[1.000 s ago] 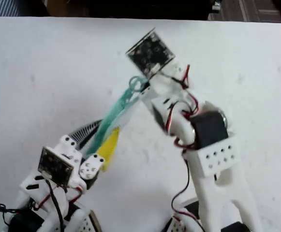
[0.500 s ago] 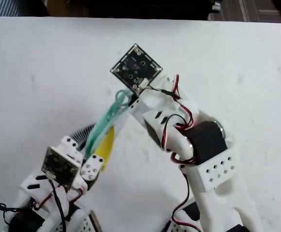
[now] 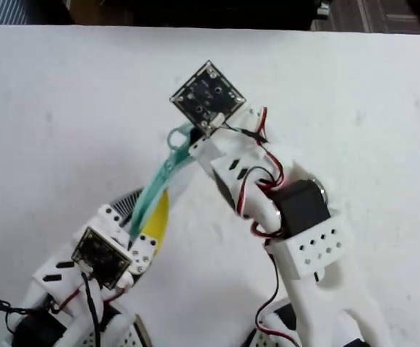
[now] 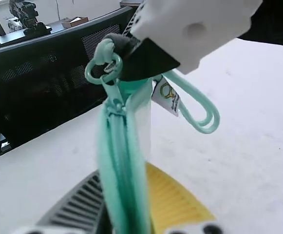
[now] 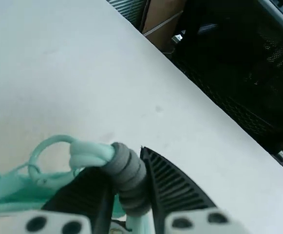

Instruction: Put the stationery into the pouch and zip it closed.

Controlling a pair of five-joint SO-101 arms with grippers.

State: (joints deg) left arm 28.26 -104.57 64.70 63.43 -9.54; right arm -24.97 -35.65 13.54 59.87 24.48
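Left arm point(image 3: 58, 282): the left jaws, one grey ribbed and one yellow, pinch the near end of the mint-green zippered fabric pouch point(image 3: 163, 177). The pouch hangs taut between the two arms, lifted off the white surface point(image 3: 65, 108). Can't tell what's inside it.

At the pouch's far end is the mint ring-shaped zip pull point(image 4: 103, 68), with the looped mint carry strap point(image 4: 199, 114) dangling beside it. Right arm point(image 3: 296, 217): the black right jaws are clamped on that far end at the pull.

The zip looks run almost to its stop, so I'd call this the last bit of closing. Pull straight along the zip line with no twist. Hold the near-end pinch firm as anchor and stop once the slider seats. A yank could slip the fabric out of the left jaws.
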